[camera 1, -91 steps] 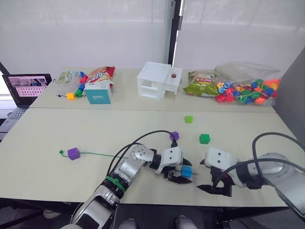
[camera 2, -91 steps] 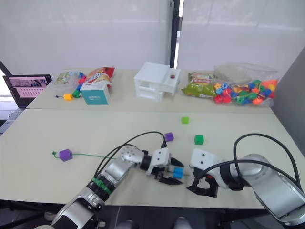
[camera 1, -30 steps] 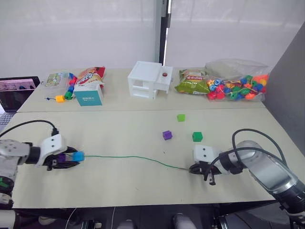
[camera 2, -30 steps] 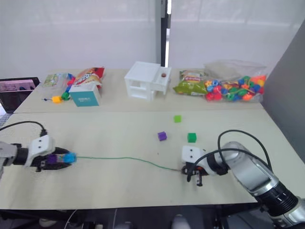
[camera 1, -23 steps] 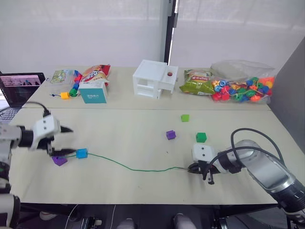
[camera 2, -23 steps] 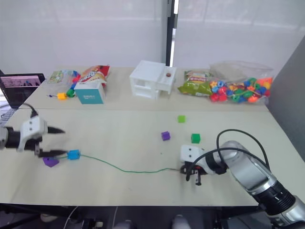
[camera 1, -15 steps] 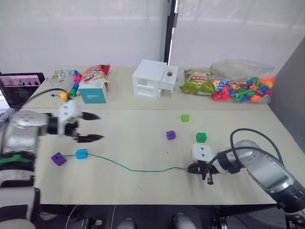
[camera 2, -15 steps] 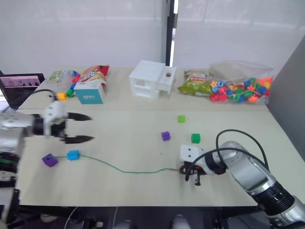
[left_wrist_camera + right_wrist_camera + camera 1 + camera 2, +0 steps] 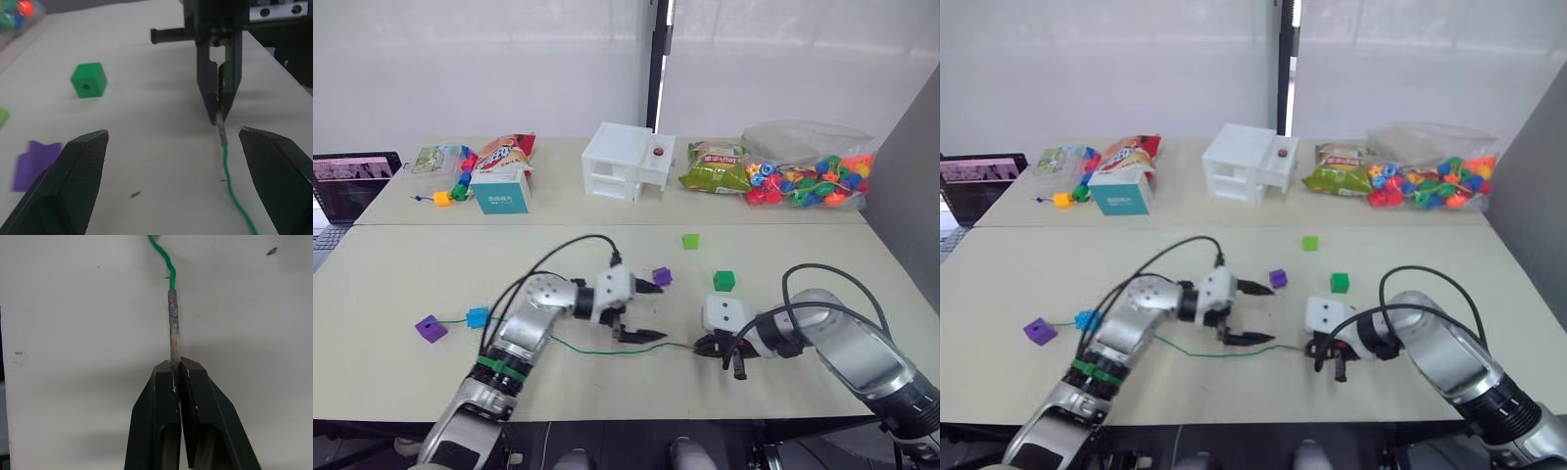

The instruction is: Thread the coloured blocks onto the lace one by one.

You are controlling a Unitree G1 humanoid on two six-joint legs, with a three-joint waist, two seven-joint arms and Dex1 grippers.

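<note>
Picking the purple cube (image 9: 661, 276) at frame centre cleanly needs the spread-fingered left gripper (image 9: 641, 310) squared over it, while the right gripper (image 9: 175, 371) clamps the lace (image 9: 597, 350) tip steady.

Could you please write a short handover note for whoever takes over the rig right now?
Right pincer: shut on the lace's silvery tip, low over the table.
Left pincer: open, holding nothing, hovering beside the purple block.
The lace runs left across the table to a blue block and a purple block at its end; both look threaded.
Left to thread: the loose purple block, the dark green block and the light green block.
</note>
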